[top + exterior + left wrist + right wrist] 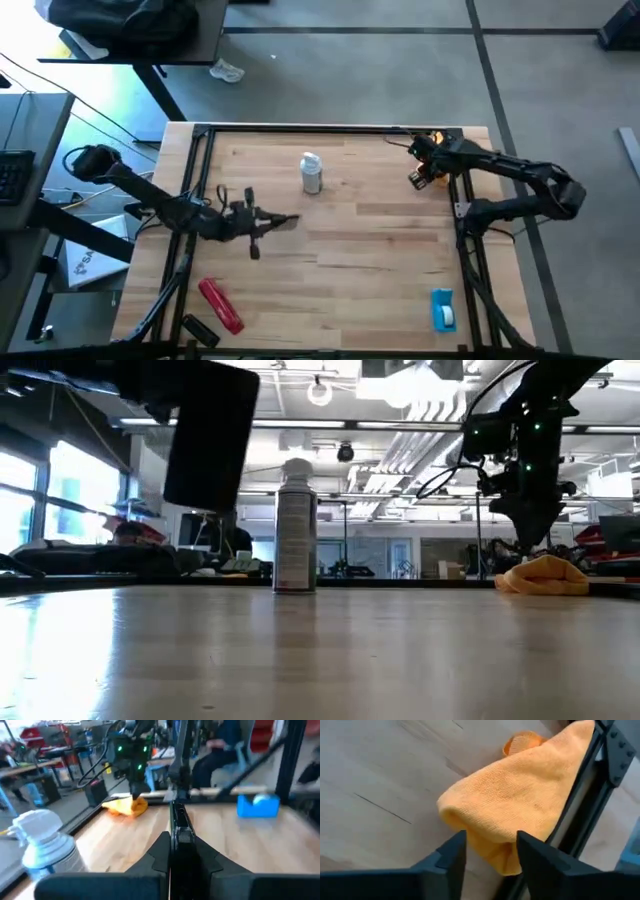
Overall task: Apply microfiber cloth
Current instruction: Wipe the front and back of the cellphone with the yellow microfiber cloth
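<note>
Now right claw point(490, 851) open over microfiber cloth point(520, 800); no legible labels.

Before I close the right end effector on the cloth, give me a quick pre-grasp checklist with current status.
1. Right end effector open: ok, its fingers stand apart.
2. Microfiber cloth lined up between the fingers: ok in the right wrist view, where the nearest fold sits in the gap.
3. Cloth resting on the table: ok, it lies bunched at the far right corner, against the black frame.
4. Frame clearance: not ok, the frame bar runs right beside one finger.
5. Spray can out of the way: ok, it stands upright mid-table, well apart from the cloth.
6. Left end effector clear: ok, it waits over the table's left half, shut.
</note>
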You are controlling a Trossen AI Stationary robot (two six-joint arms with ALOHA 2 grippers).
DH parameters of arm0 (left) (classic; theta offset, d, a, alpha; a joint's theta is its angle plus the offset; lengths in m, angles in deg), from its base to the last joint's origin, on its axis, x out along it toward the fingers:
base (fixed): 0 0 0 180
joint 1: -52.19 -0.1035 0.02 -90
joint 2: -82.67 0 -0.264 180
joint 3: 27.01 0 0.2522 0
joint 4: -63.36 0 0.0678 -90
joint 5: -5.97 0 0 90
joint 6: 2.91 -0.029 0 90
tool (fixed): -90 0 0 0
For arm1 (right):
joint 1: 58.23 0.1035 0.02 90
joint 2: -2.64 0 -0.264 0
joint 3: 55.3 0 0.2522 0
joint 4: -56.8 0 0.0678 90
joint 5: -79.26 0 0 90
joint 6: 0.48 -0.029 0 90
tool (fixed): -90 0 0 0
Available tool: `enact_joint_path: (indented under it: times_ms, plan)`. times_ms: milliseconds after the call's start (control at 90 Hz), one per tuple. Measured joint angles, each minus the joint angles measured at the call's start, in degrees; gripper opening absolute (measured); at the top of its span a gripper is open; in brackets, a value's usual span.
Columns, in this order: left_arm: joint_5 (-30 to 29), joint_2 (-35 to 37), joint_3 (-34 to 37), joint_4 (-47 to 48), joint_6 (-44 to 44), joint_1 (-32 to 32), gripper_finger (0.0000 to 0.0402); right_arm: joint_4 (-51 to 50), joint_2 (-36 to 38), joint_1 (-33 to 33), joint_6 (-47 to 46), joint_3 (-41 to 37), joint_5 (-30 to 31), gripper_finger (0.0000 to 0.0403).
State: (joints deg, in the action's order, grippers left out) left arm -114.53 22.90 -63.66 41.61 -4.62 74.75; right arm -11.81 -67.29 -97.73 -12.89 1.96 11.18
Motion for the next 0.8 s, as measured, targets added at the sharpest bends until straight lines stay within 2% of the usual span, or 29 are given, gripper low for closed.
enact_joint_path:
  times_ms: [100,189,400,533,656,800]
  plan:
    - [6.4,0.0,0.0,-4.2,0.7,-2.3,0.0015,-0.1,-1.7,-2.6,1.4,0.1,-0.1,0.0183]
    - [7.2,0.0,0.0,-9.5,3.9,-3.3,0.0015,0.0,-4.1,-4.4,-2.1,0.2,-0.3,0.0187]
    - [5.2,0.0,0.0,-16.5,7.7,-4.3,0.0015,4.2,-10.8,-7.2,-8.4,0.2,-1.4,0.0188]
    - [-1.7,0.0,0.0,-20.2,15.0,-4.3,0.0015,8.8,-15.2,-7.8,-10.1,0.2,-1.0,0.0185]
    - [-4.5,0.0,0.7,-20.7,15.6,-4.3,0.0015,12.8,-17.9,-6.9,-10.1,0.2,-0.9,0.0159]
    - [-3.7,0.0,1.4,-21.5,19.1,-4.3,0.0015,14.2,-19.8,-5.5,-10.6,0.2,-0.4,0.0088]
